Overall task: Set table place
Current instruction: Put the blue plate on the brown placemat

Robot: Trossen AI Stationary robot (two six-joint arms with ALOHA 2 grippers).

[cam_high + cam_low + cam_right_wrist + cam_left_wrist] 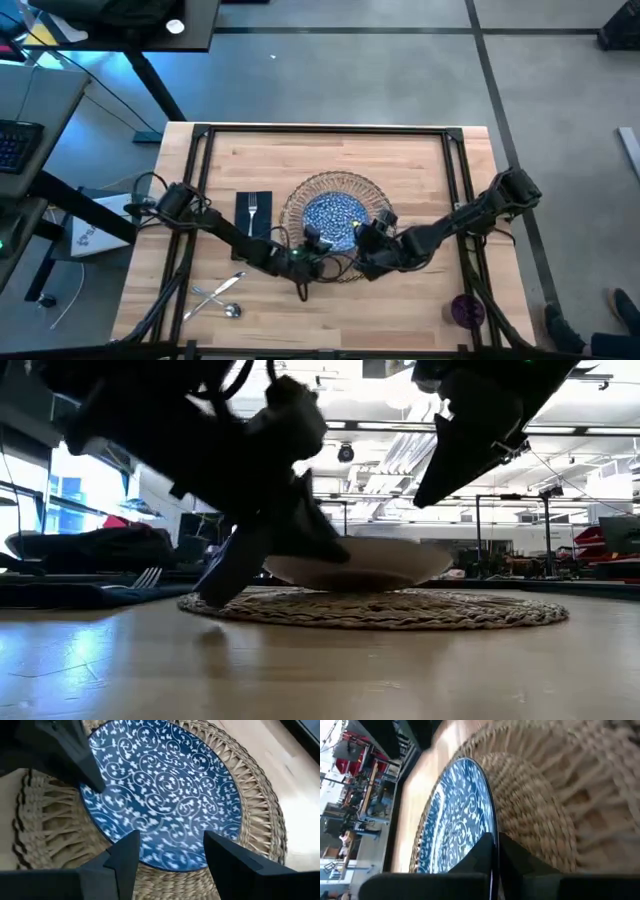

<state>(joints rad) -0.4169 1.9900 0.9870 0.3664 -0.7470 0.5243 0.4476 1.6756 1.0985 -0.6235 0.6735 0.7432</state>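
Blue and white, patterned with scrolls and speckles, the plate (333,215) sits at the centre of a round woven wicker placemat (300,196) on the light wooden bench (330,300). In the low view the plate's pale underside rises as a shallow bowl shape above the mat's coiled edge. The left gripper (496,851) reaches in low from the bench's left side, its arm stretched across the wood, its fingers (477,855) closed on the plate's near rim, one above and one beneath the edge. The right gripper (170,851) comes in from the opposite side, angled down over the plate, its fingers (125,855) spread apart with the rim showing between them, gripping nothing. Beyond the left fingers, a silver fork (252,212) lies on a dark navy napkin (254,215) just beside the placemat. More silver cutlery (220,296) lies crossed near the bench's front edge, and a small purple cup (466,309) stands near the front right corner.
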